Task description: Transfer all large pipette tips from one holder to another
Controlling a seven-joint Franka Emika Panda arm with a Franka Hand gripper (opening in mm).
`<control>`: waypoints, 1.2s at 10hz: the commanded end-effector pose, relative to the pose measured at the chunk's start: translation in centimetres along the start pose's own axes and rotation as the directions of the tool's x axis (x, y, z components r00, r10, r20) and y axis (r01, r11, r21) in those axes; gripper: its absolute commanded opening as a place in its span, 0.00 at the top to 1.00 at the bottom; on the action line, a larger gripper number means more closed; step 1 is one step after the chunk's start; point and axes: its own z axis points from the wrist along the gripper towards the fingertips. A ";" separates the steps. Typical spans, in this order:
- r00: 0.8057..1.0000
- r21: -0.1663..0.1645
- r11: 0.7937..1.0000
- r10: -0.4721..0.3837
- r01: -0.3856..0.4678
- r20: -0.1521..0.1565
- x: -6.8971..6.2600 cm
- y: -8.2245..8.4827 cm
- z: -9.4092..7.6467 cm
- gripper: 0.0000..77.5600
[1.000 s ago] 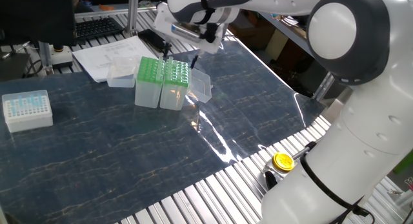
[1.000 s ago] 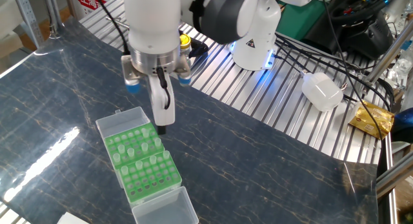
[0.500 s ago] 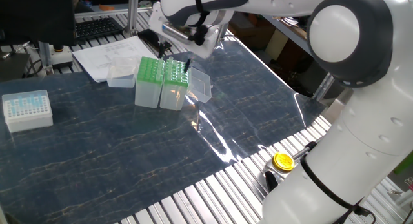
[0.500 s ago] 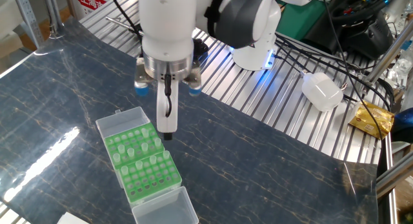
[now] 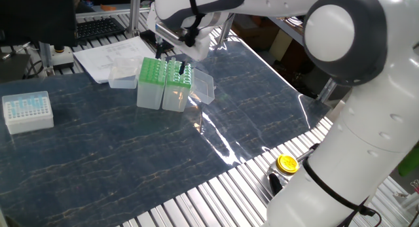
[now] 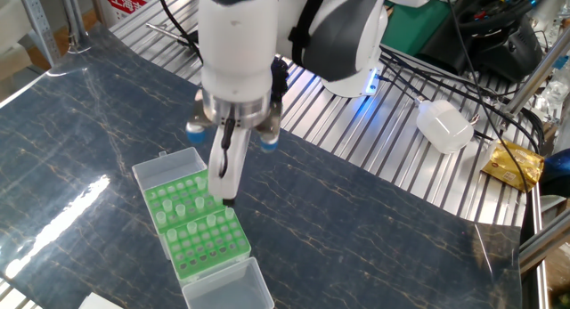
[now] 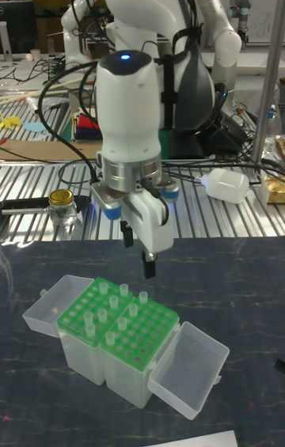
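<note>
— Item one, the large pipette tips (image 7: 112, 311)?

— Pale cones standing in two green racks (image 6: 191, 222) set side by side on the dark table (image 5: 118, 155), each rack with its clear lid (image 7: 188, 369) swung open. In the tall view most stand in the left rack, only a few in the right. None is in the air.

— Item two, the gripper (image 7: 137, 249)?

— Hanging over the racks, fingers pointing down, their ends just above the green top near the seam between the racks. One finger (image 6: 223, 171) shows plainly; the jaws are spread wide, and no tip is visible between them.

— Changed since a second ago?

— The gripper has moved from beside the racks' edge to a spot over them, and come lower; the wrist has turned a little as well. Racks, lids and tips lie exactly as before.

— Meaning?

— My reading: it is lining up on one tip, so the transfer is still mostly ahead.

— Surroundings?

— A white box of small blue tips (image 5: 27, 111) well apart at the table's end, papers (image 5: 111, 57) behind, a yellow-capped jar (image 5: 287, 164) by the robot's base.
</note>
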 end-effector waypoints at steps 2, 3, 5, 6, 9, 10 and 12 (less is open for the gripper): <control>0.997 0.000 0.997 0.074 -0.074 0.005 0.0 0.7 0.8 0.00; 0.996 -0.001 0.996 0.086 -0.086 0.002 0.1 0.7 0.9 0.00; 0.994 -0.004 0.994 0.105 -0.105 0.000 0.3 0.9 1.2 0.00; 0.994 -0.005 0.994 0.112 -0.112 0.003 0.3 1.0 1.5 0.00; 0.993 -0.017 0.993 0.120 -0.120 0.004 0.4 1.2 2.6 0.00; 0.992 -0.019 0.992 0.124 -0.123 0.004 0.4 1.3 2.8 0.00; 0.992 -0.020 0.992 0.128 -0.128 0.004 0.3 1.4 3.1 0.00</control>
